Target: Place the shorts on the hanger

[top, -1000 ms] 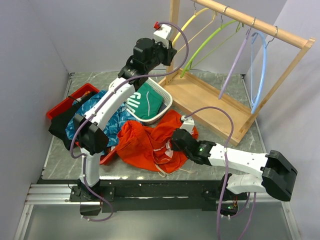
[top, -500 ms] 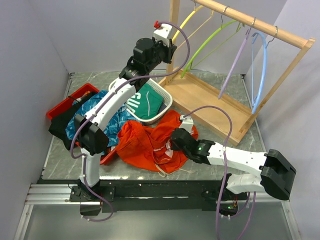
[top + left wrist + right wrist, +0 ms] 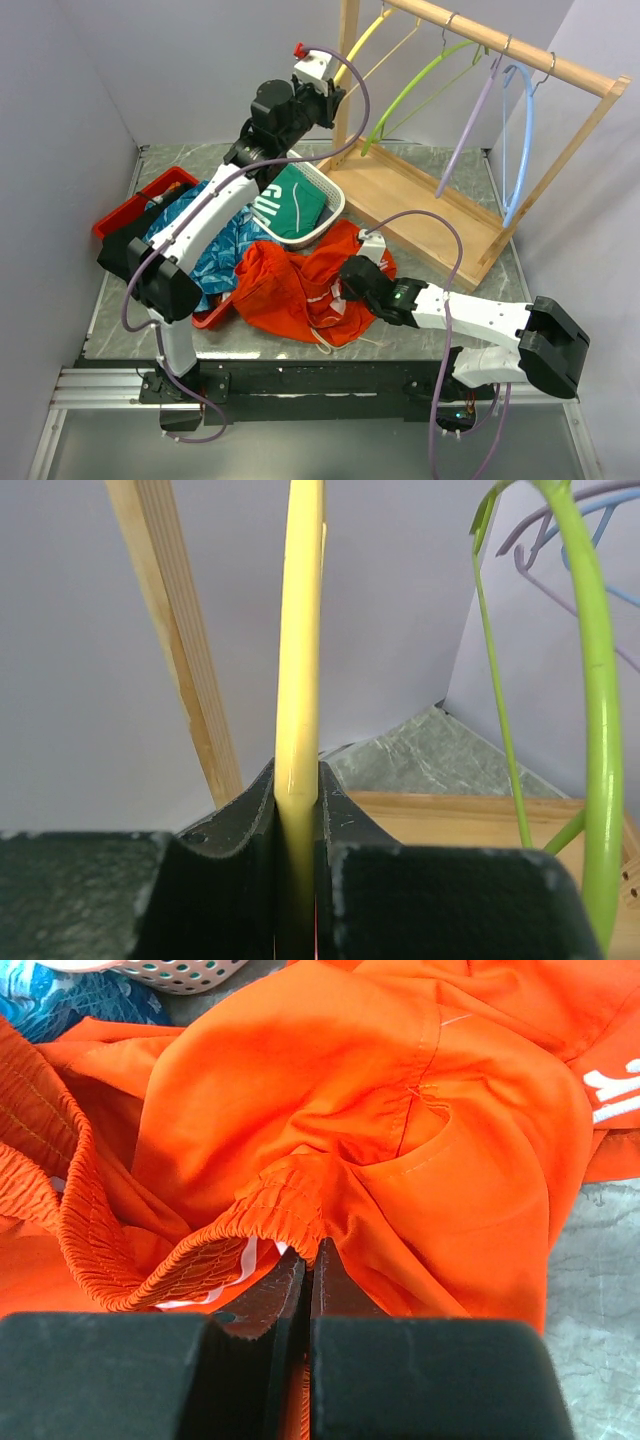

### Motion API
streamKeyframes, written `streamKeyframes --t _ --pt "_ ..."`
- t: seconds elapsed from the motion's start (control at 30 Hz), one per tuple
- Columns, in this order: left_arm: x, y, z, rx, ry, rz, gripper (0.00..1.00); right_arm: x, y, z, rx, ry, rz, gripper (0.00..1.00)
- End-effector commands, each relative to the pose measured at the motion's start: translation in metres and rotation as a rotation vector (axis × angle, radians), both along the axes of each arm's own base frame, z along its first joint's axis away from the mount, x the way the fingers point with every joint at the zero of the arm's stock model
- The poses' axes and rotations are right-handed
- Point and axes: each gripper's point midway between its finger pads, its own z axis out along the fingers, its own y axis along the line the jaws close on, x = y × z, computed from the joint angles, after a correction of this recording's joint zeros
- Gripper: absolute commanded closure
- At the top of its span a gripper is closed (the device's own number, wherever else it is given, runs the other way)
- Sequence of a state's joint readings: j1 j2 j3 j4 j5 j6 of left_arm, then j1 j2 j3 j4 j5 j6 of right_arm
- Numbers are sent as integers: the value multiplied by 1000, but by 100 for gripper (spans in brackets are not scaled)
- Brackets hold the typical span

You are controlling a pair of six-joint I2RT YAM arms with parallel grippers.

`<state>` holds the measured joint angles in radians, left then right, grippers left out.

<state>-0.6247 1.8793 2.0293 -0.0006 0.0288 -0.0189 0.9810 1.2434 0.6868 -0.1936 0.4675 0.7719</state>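
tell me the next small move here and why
Probably lift the hanger up and off the wooden rail with the left gripper. Its jaws are shut on the yellow bar, the hanger hangs from the rail, and the right gripper pinches the waistband of the shorts.

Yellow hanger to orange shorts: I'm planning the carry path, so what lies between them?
A white basket holding a green garment, as the top external view shows.

A wooden rack post [image 3: 175, 630] stands just beside the thin yellow hanger [image 3: 300, 630]. A curved green hanger [image 3: 590, 730] hangs to its right, with open room between.
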Motion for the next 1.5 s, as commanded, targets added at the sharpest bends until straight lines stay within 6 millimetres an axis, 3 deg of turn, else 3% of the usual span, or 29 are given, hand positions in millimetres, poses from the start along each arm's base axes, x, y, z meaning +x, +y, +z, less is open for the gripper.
streamKeyframes --t 0.0,0.13,0.17,0.23,0.27,0.3,0.37,0.43,0.47,0.53,0.57,0.6,0.63,0.67,0.7,0.77,0.8,0.87,0.93,0.97,1.0,1.1,1.17,1.2,1.33,1.47 --pt "-32 22 73 -106 -160 -1 99 10 3 17 21 -38 -32 100" --pt "-41 29 67 -97 -144 6 99 10 1 21 23 -45 -38 100" --pt "-40 30 56 -83 -123 11 99 11 0 22 25 -47 -39 100" --pt "-52 39 62 -92 -128 16 99 10 -2 23 26 -51 -45 100" --pt "-53 41 49 -79 -105 18 99 10 -1 24 30 -53 -44 100" --pt "-64 48 57 -92 -116 18 99 9 -2 23 29 -51 -43 100" --pt "-71 53 46 -87 -86 18 99 10 -2 24 37 -55 -48 100" --pt "-88 65 54 -106 -87 14 99 10 -2 23 40 -53 -51 100" --pt "-91 67 42 -93 -62 14 99 11 -2 25 44 -57 -56 100" --pt "-110 80 45 -105 -51 11 99 11 -4 25 39 -57 -64 100" --pt "-113 82 27 -85 -18 11 99 11 -5 26 39 -57 -70 100" --pt "-131 94 33 -96 -23 8 99 10 -5 26 40 -56 -72 100" --pt "-135 102 30 -112 -1 31 99 11 -6 28 42 -62 -79 100" --pt "-140 104 12 -97 30 26 99 11 -7 28 43 -62 -81 100" --pt "-159 115 20 -117 11 14 99 11 -8 29 40 -62 -89 100" --pt "-172 123 -12 -85 101 15 99 13 -9 31 35 -65 -100 100" --pt "-190 131 -10 -89 103 -7 99 13 -10 33 25 -64 -104 100" --pt "-204 140 -42 -50 186 -3 99 14 -14 30 -18 -53 -114 100" --pt "-233 157 -41 -74 190 -16 99 17 -16 32 -45 -50 -137 100" --pt "-242 164 -61 -45 246 -10 99 19 -18 32 -61 -47 -148 100" --pt "-261 177 -55 -68 226 -14 99 19 -21 34 -86 -46 -158 100" --pt "-294 203 -75 -52 283 -2 99 23 -27 36 -126 -44 -173 100" --pt "-315 214 -76 -59 286 -19 99 28 -31 41 -127 -49 -181 100" --pt "-325 218 -87 -33 326 -28 99 29 -32 44 -127 -52 -182 100" --pt "-356 229 -84 -9 341 -81 99 38 -47 53 -108 -53 -223 100" --pt "-375 228 -85 12 349 -154 99 40 -67 51 -89 -24 -261 100"
